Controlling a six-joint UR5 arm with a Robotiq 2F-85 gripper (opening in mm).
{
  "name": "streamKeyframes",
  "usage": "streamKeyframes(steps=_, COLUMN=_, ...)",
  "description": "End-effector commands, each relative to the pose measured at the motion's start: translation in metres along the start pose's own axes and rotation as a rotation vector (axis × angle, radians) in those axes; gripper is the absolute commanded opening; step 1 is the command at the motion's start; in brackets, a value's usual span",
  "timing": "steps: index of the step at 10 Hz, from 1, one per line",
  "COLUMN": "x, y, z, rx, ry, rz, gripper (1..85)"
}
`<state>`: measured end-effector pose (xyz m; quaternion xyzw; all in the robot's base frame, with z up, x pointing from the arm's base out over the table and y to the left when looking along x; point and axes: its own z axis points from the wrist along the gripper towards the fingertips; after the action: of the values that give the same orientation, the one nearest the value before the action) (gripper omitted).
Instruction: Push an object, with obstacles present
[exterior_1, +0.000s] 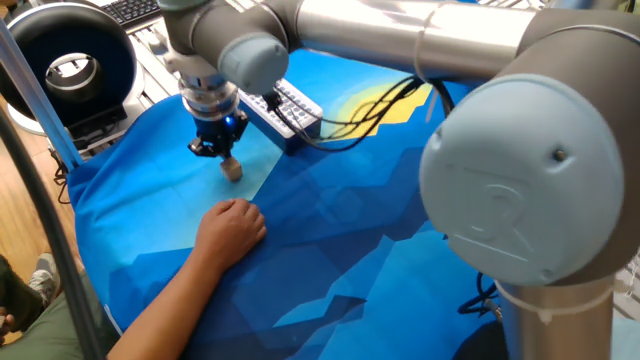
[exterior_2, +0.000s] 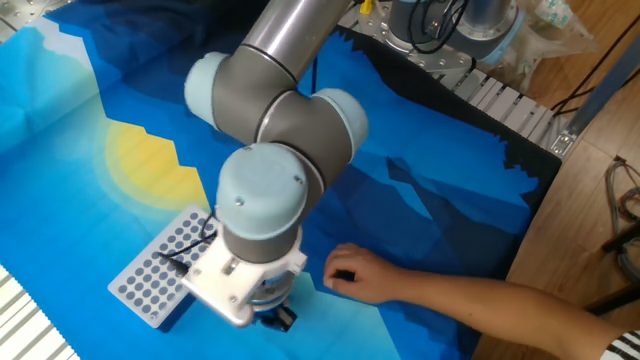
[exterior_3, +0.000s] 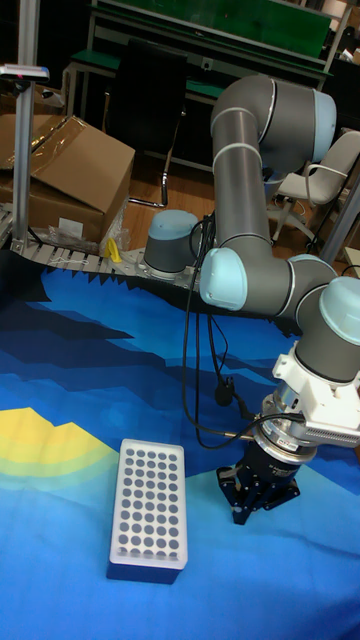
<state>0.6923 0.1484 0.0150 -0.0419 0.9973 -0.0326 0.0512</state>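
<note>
The object, a tiny tan cube (exterior_1: 231, 169), rests on the blue cloth just in front of my gripper (exterior_1: 215, 150). The dark fingers (exterior_1: 207, 148) look drawn together with nothing between them, tips right behind the cube. The obstacle, a white perforated block (exterior_1: 291, 104) with dark sides, lies a short way behind the gripper. In the other fixed view the gripper (exterior_2: 276, 318) hangs low beside that block (exterior_2: 158, 264), and the wrist hides the cube. The tall view shows the gripper (exterior_3: 250, 512) right of the block (exterior_3: 150, 497), with no cube visible.
A person's hand (exterior_1: 232, 225) rests loosely curled on the cloth close in front of the cube, also seen as a hand (exterior_2: 358, 279) right of the gripper. Black cables (exterior_1: 350, 105) trail over the cloth. A black ring device (exterior_1: 68, 62) stands off the far-left edge.
</note>
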Motion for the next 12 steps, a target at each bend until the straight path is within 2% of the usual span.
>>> streamKeyframes(steps=1, x=-0.004, y=-0.03, z=-0.024, rx=0.027, ry=0.033, rz=-0.042, gripper=1.0)
streamKeyframes(steps=3, x=0.001, y=-0.058, z=-0.033, rx=0.024, ry=0.042, rz=-0.061, gripper=1.0)
streamKeyframes(steps=4, x=0.004, y=-0.067, z=-0.033, rx=0.039, ry=0.042, rz=-0.061, gripper=1.0)
streamKeyframes(steps=5, x=0.003, y=-0.067, z=-0.032, rx=0.041, ry=0.045, rz=-0.059, gripper=1.0)
streamKeyframes(steps=6, x=-0.001, y=-0.047, z=-0.027, rx=-0.01, ry=0.049, rz=-0.024, gripper=1.0)
streamKeyframes(steps=7, x=-0.004, y=-0.035, z=-0.027, rx=-0.054, ry=0.038, rz=0.01, gripper=1.0)
streamKeyframes(steps=8, x=-0.008, y=-0.025, z=-0.027, rx=-0.093, ry=0.021, rz=0.032, gripper=1.0)
streamKeyframes(steps=9, x=-0.014, y=-0.024, z=-0.028, rx=-0.098, ry=-0.002, rz=0.031, gripper=1.0)
streamKeyframes(steps=10, x=-0.027, y=-0.02, z=-0.028, rx=-0.114, ry=-0.051, rz=0.026, gripper=1.0)
streamKeyframes(steps=11, x=-0.039, y=-0.024, z=-0.029, rx=-0.098, ry=-0.098, rz=0.013, gripper=1.0)
streamKeyframes(steps=12, x=-0.049, y=-0.021, z=-0.03, rx=-0.108, ry=-0.137, rz=-0.001, gripper=1.0)
